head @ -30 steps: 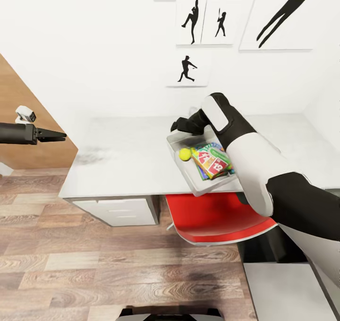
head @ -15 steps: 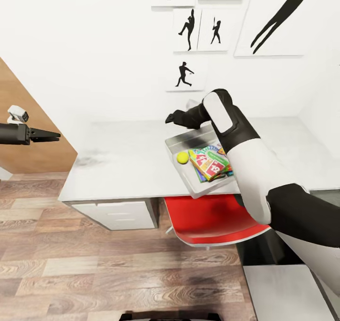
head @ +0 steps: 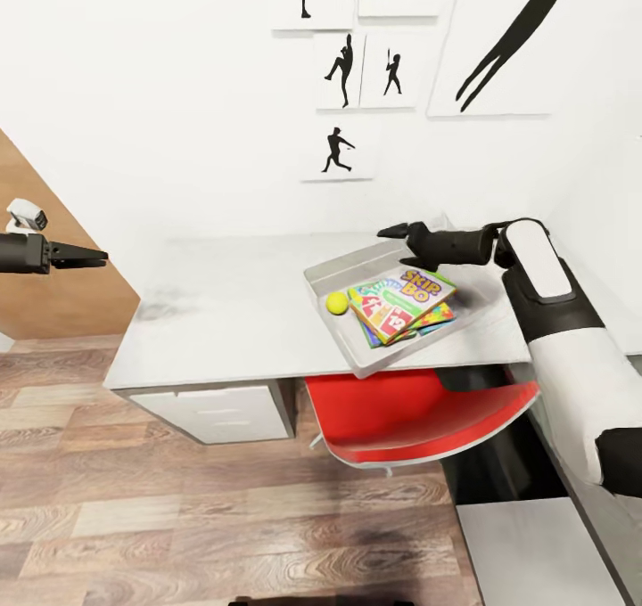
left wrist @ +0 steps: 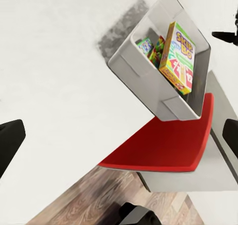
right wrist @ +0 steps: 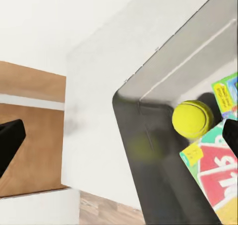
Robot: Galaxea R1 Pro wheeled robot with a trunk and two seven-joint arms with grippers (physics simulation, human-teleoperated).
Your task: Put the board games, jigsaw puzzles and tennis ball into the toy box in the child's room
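Looked down into one corner of the grey toy box [right wrist: 148, 150] on the pale table [right wrist: 94, 111]. Showed the yellow tennis ball [right wrist: 192, 119] on the box floor, right by the near wall and just beside a stack of colourful game boxes [right wrist: 218, 170], the top one green-edged with red and white panels. Caught dark end effector fingertips [right wrist: 10, 138], spread wide, at opposite edges; wood-brown panelling [right wrist: 29, 121] beyond the table.

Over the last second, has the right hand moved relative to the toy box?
Yes. The right hand has swung from the toy box's far left corner toward its far right side.
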